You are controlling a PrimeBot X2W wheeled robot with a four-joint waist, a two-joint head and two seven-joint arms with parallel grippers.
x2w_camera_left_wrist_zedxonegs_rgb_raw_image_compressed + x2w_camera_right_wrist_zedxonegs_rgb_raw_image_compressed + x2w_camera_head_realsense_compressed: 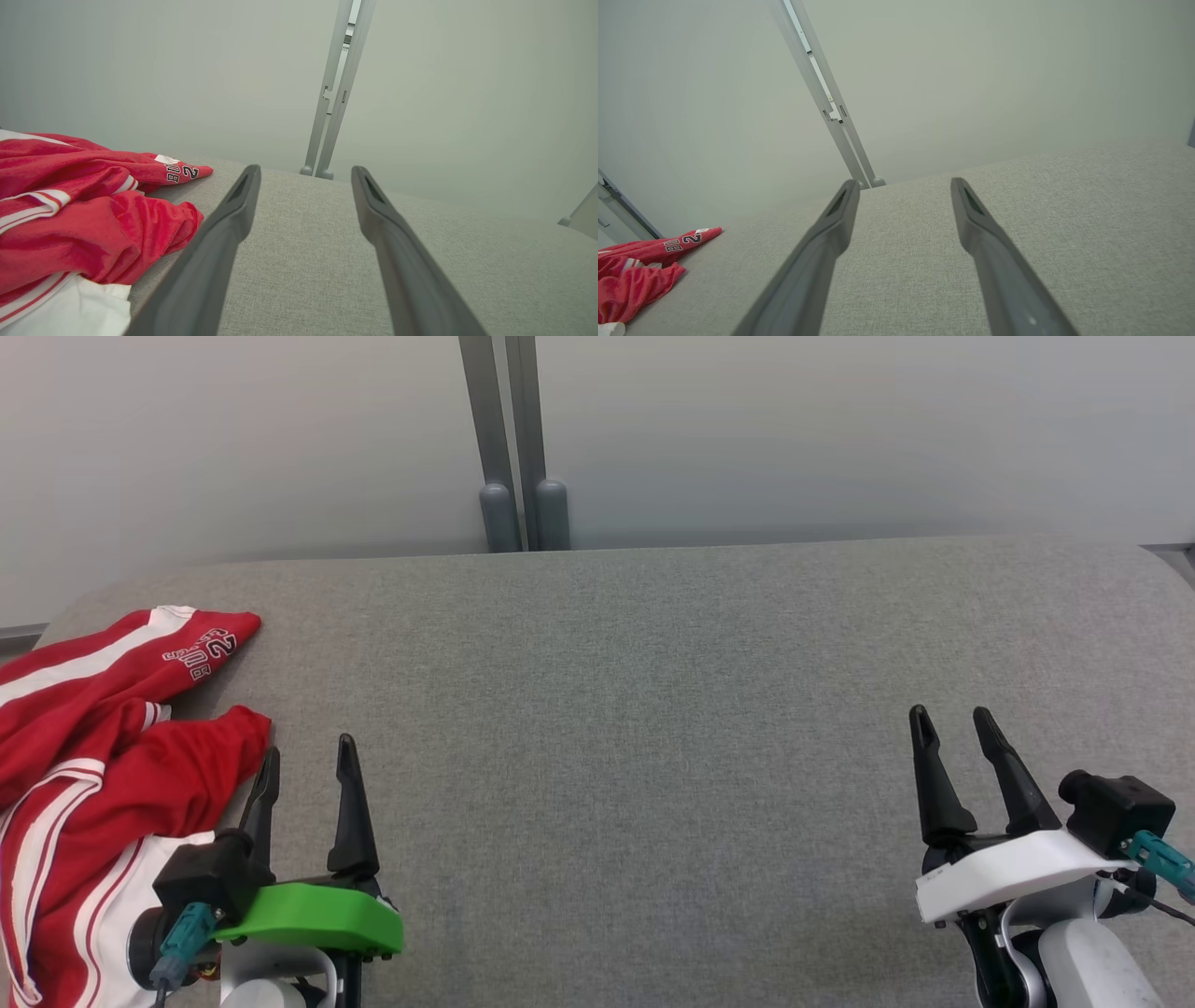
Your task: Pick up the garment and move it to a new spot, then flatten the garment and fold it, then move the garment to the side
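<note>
- Red cloth with white stripes, the garment (112, 747), lies crumpled at the left end of the grey woven surface (635, 709). The head view cuts it off at the left and bottom edges, so its full outline cannot be made out.
- Its near white part passes behind the black mount and green bracket (317, 915) of my left jaws in the head view. The left wrist view adds a bare patch of that white cloth in its lower left corner.
- Lettering (201, 653) sits on the far hem. I can read a "2" beside some letters, but the rest is too small or folded away.
- My left jaws stand wide open with nothing between them, pointing toward the far edge, just right of the garment. The left finger (261, 803) ends beside a red fold, and I cannot tell whether they touch.
- My right jaws are spread wide as well and hold nothing, at the near right, well apart from the garment.
- From the right wrist the garment (635, 280) is small, low on the left, across bare surface.
- Two grey posts (523, 439) stand at the middle of the far edge against a pale wall. The head view cuts off their tops, and the wrist views show a notched joint higher up.
</note>
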